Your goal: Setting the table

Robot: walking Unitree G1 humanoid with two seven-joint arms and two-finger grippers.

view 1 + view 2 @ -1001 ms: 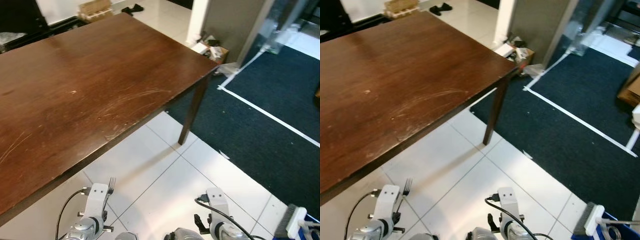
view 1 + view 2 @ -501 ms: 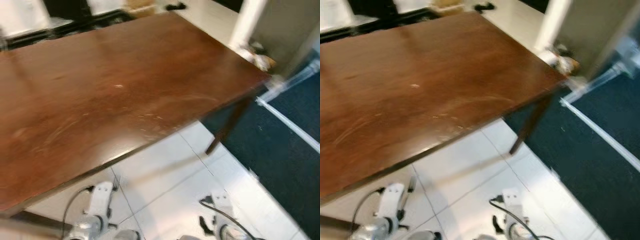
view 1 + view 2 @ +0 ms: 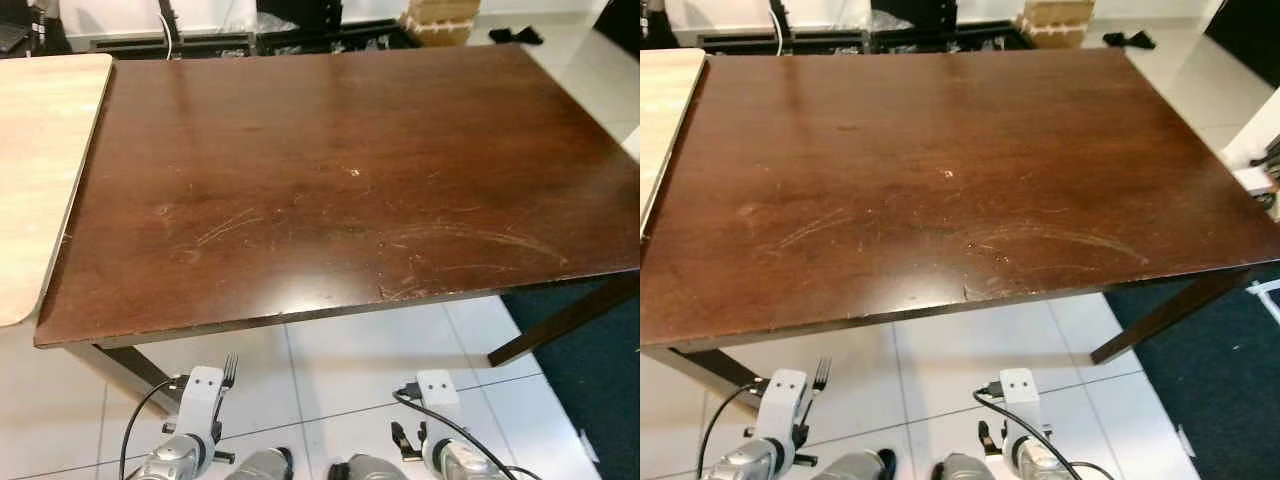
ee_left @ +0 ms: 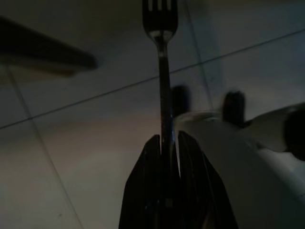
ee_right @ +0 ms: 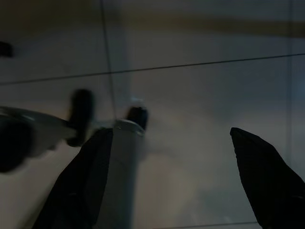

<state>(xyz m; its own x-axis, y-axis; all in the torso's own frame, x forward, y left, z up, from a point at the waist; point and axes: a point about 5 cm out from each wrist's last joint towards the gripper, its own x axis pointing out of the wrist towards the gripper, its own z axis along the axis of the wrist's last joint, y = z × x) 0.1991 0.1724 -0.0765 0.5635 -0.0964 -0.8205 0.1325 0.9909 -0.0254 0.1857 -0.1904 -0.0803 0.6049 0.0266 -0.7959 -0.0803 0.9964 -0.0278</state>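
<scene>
The fork (image 4: 162, 71) is clamped by its handle between the two black fingers of the left gripper (image 4: 166, 143), its long axis running straight out along the fingers with the tines at the far end, pointing away from the wrist. In the head views its tines (image 3: 228, 368) stand up just beside the left wrist, low over the white tiled floor (image 3: 360, 360) and below the near edge of the dark wooden table (image 3: 330, 190). That is the relation the next move likely turns on: the fork sits beneath and in front of the tabletop, so the left arm would have to lift it past the near edge before it could be laid down flat. The right gripper (image 5: 186, 181) hangs low on the other side with its fingers spread wide apart and nothing between them, so the left arm is the one placed to act. The tabletop is bare apart from scratches and offers wide room along its near side. A lighter wooden table (image 3: 40, 170) butts against it on the robot's left. To the right, a table leg (image 3: 560, 325) stands at the border of a dark blue carpet (image 3: 600, 400), and boxes (image 3: 440, 20) lie on the floor beyond the far edge.
</scene>
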